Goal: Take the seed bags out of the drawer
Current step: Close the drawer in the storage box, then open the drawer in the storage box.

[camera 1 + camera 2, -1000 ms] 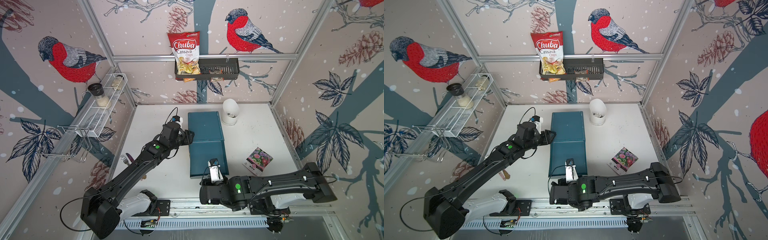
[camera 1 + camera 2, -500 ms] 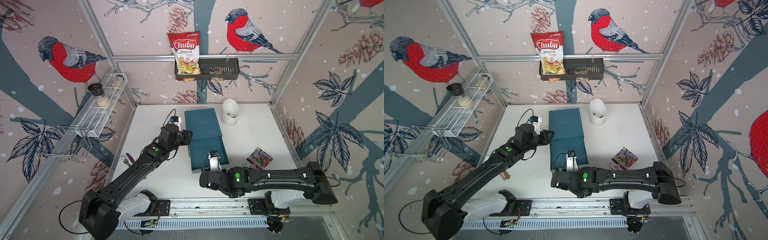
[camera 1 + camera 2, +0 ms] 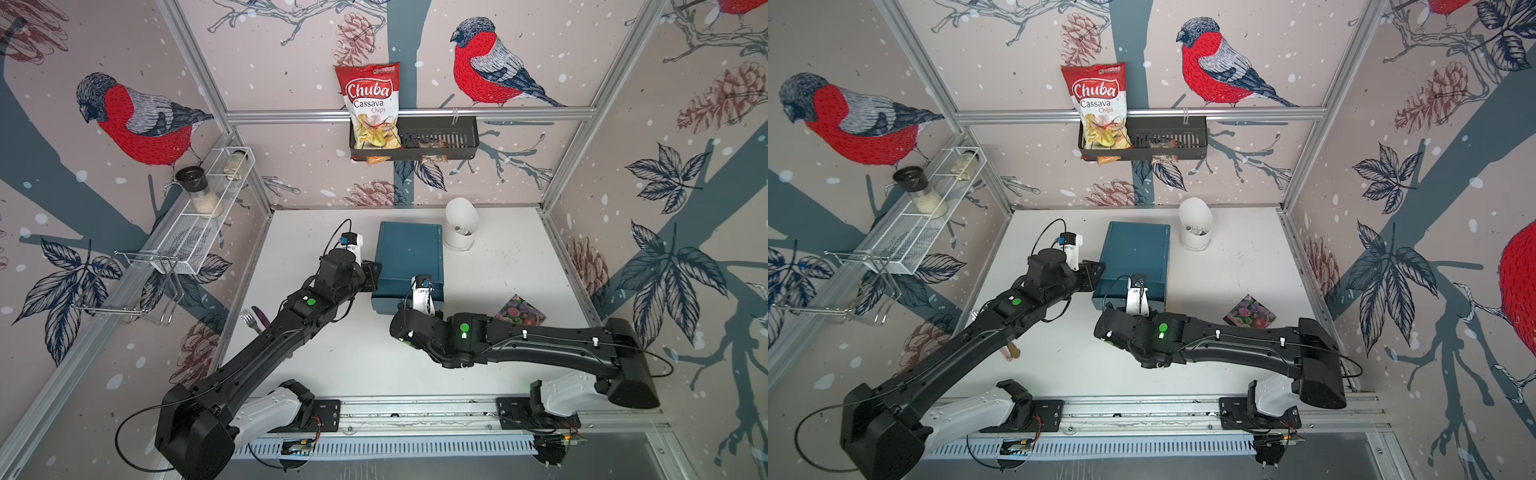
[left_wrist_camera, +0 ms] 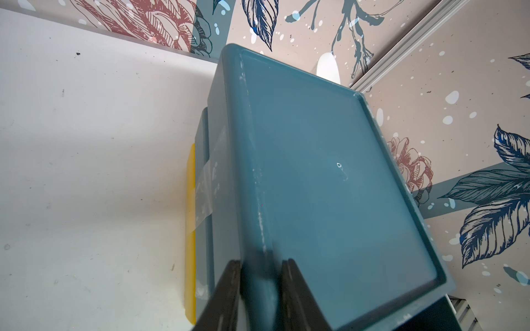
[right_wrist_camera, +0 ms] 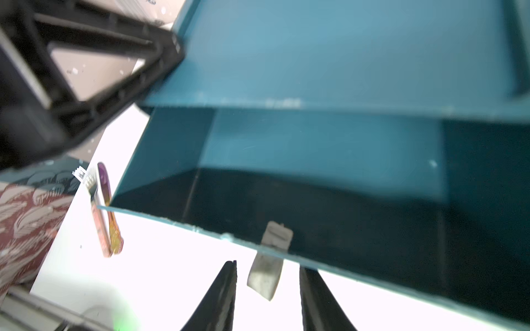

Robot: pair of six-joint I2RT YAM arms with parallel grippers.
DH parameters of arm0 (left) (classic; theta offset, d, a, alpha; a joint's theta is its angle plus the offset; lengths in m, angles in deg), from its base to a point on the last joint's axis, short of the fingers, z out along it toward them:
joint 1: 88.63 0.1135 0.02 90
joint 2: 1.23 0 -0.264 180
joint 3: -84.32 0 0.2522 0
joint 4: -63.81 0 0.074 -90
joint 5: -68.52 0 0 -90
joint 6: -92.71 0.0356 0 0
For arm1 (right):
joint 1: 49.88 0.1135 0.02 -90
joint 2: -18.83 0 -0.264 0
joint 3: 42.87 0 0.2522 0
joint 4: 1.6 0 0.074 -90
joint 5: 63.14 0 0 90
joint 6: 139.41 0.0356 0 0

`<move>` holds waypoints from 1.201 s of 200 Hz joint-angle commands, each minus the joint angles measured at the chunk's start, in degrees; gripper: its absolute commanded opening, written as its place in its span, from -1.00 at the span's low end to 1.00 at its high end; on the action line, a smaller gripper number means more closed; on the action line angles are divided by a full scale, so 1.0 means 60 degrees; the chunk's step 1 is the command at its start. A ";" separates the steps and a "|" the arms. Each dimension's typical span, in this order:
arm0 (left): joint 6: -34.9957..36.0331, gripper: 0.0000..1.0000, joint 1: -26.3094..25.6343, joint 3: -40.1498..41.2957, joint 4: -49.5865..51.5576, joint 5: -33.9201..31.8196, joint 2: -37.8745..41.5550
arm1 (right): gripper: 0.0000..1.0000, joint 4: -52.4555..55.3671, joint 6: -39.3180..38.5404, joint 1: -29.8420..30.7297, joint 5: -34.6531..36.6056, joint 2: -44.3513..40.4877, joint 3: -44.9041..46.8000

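Note:
A teal drawer box (image 3: 409,253) stands mid-table, and its drawer (image 5: 315,200) is out a little way. What shows of the drawer's inside is dark and bare. My left gripper (image 4: 259,262) is shut on the box's raised top edge at its left side, as both top views show (image 3: 374,274) (image 3: 1096,270). My right gripper (image 5: 266,266) is open at the drawer front, with a grey pull tab (image 5: 265,275) hanging between its fingers and touching neither. One seed bag (image 3: 521,311) with pink-purple flowers lies flat on the table right of the box (image 3: 1250,311).
A white cup (image 3: 459,228) stands behind the box on the right. A fork and a purple-handled utensil (image 3: 255,318) lie by the left wall. On the back wall a black basket (image 3: 436,139) holds a red chips bag (image 3: 372,104). A wire shelf (image 3: 195,232) juts from the left wall.
The left gripper has closed on the box's edge. The drawer front now stands nearer the box, and the right gripper has moved toward the back with it.

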 commanded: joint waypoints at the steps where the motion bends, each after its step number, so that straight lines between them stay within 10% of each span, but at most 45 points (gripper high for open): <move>1: 0.0415 -0.54 0.0006 0.0101 0.1736 0.0175 -0.0004 | -0.18 -0.0827 -0.0522 -0.0316 0.0294 0.0004 -0.0060; 158: -0.1498 -0.01 0.0001 0.0751 0.1251 0.0876 0.0898 | -0.14 -0.1376 -0.0050 -0.1336 -0.0354 -0.1305 0.1472; 240: -0.1889 0.12 0.0033 0.0060 0.0982 0.0530 0.1090 | 0.58 -0.0908 0.1206 0.0379 0.1244 -0.1646 0.1890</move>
